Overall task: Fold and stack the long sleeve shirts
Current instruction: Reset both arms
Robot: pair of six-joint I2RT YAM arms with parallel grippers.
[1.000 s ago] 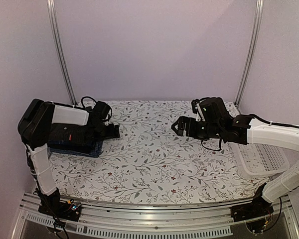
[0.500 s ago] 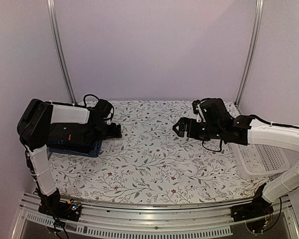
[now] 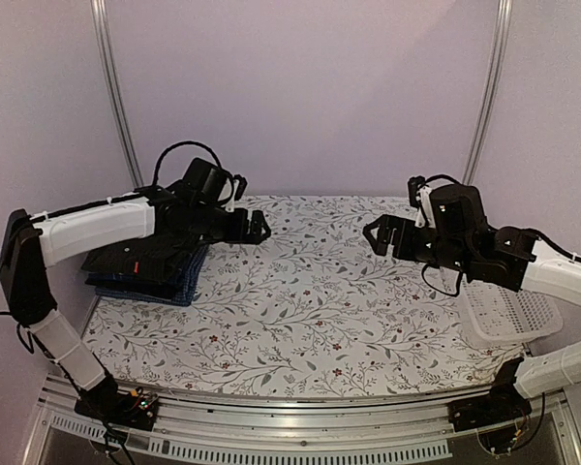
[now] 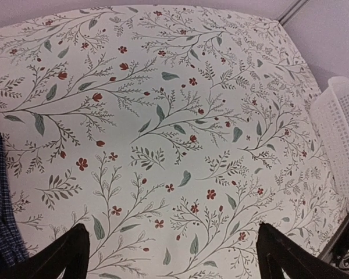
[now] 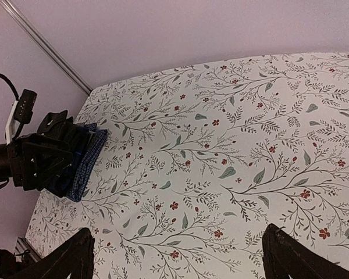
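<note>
Left gripper [image 3: 259, 231] hung above the floral tablecloth [image 3: 300, 300], fingers spread wide, nothing between them. Right gripper [image 3: 376, 237] likewise spread and empty. Folded long sleeve shirts [image 3: 145, 273] lay stacked at the table's left edge. White basket [image 3: 513, 310] sat far right.

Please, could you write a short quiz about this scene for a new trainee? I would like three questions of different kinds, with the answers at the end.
1. True or false: the left gripper and the right gripper are both open and empty.
2. Where on the table does the stack of folded shirts lie? A: on the left arm's side. B: in the middle. C: on the right arm's side.
3. Fill in: at the table's right edge stands a white mesh ____.
Key: 1 true; 2 A; 3 basket.
</note>
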